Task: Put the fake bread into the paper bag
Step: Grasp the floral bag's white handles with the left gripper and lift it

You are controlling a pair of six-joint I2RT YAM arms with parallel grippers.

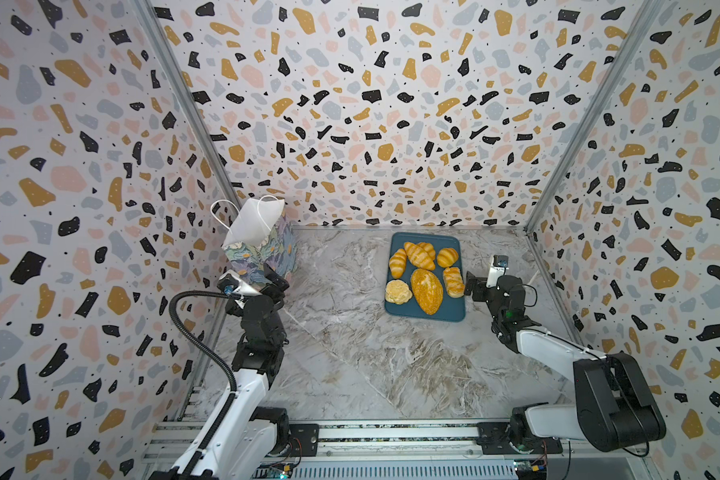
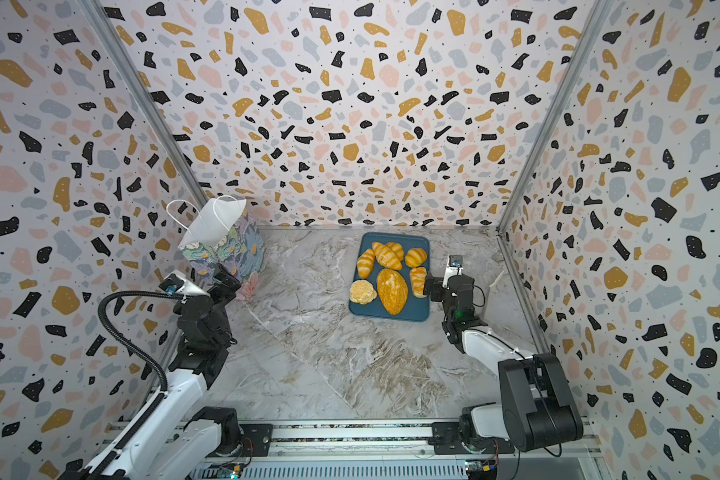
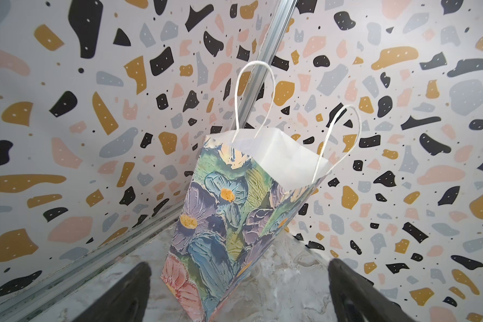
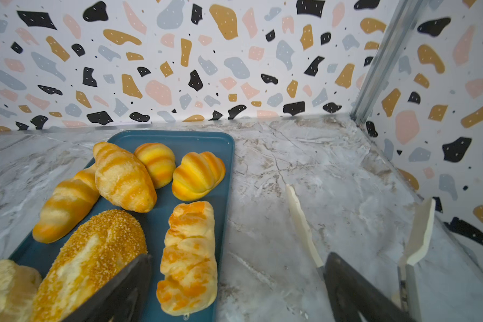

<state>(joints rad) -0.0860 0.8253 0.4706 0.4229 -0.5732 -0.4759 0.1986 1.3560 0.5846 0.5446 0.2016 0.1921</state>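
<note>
Seven pieces of fake bread (image 1: 426, 291) sit crowded on the blue tray (image 1: 454, 314), none bagged yet. The paper bag (image 1: 262, 249) stands in the far left corner, mouth open, ready to receive, I reckon. My left gripper (image 1: 278, 279) sits high facing the bag, jaws wide and empty. The right gripper (image 1: 470, 286), also spread and empty, is just beside the tray's edge.

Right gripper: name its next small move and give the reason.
Probably ease the open right gripper forward around the twisted golden-brown toy pastry at the edge of the flat dark-blue tray: it lies nearest and the jaws face it.
</note>
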